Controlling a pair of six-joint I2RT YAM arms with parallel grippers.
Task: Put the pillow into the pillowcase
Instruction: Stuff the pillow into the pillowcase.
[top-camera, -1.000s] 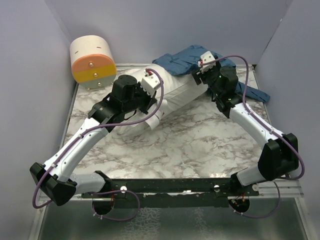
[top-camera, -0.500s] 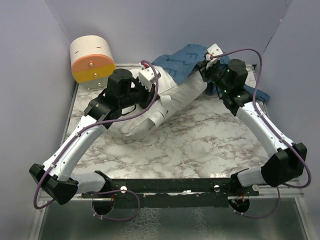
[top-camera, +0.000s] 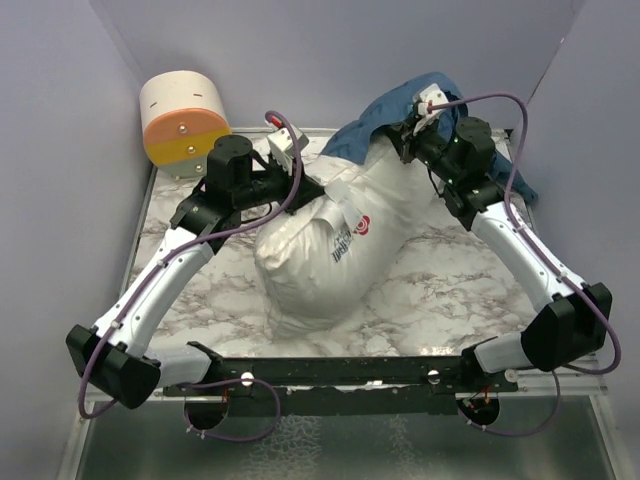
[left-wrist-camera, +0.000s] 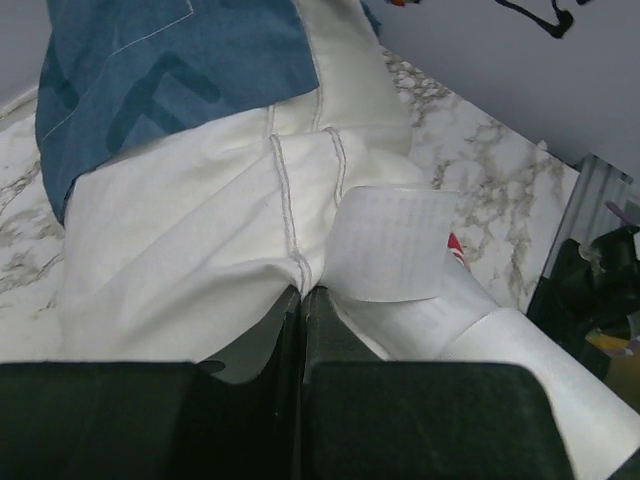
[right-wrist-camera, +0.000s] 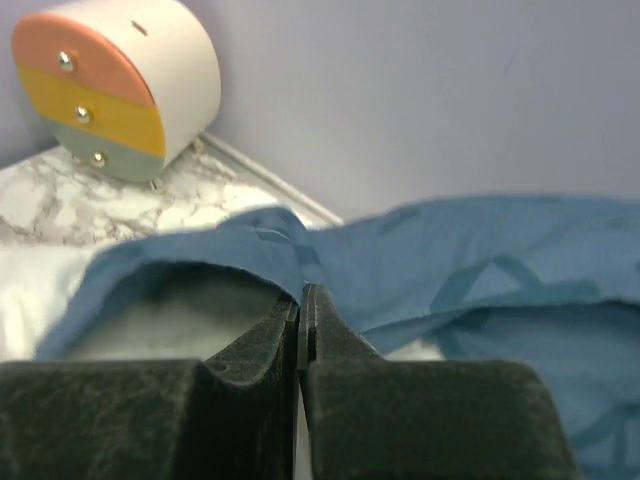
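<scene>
- Grips the pillow (left-wrist-camera: 170, 260) by a seam in the left pincer (left-wrist-camera: 302, 300), jaws closed on it.
- Nips the pillowcase (right-wrist-camera: 480, 250) hem in the right pincer (right-wrist-camera: 300, 300), shut; gaped a second ago.
- Shows a red logo (top-camera: 364, 226) with writing, unreadable; likewise the tag (left-wrist-camera: 390, 245).
- Has raised the pillow's far end, now under the pillowcase; near end on the counter (top-camera: 450, 290).
- Leaves a drawer box (top-camera: 183, 122) far left, apart.

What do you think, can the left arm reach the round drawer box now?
Probably yes: the drawer box stands near the left arm, nothing between them. But the left gripper is shut on the pillow, so it must let go first.
</scene>
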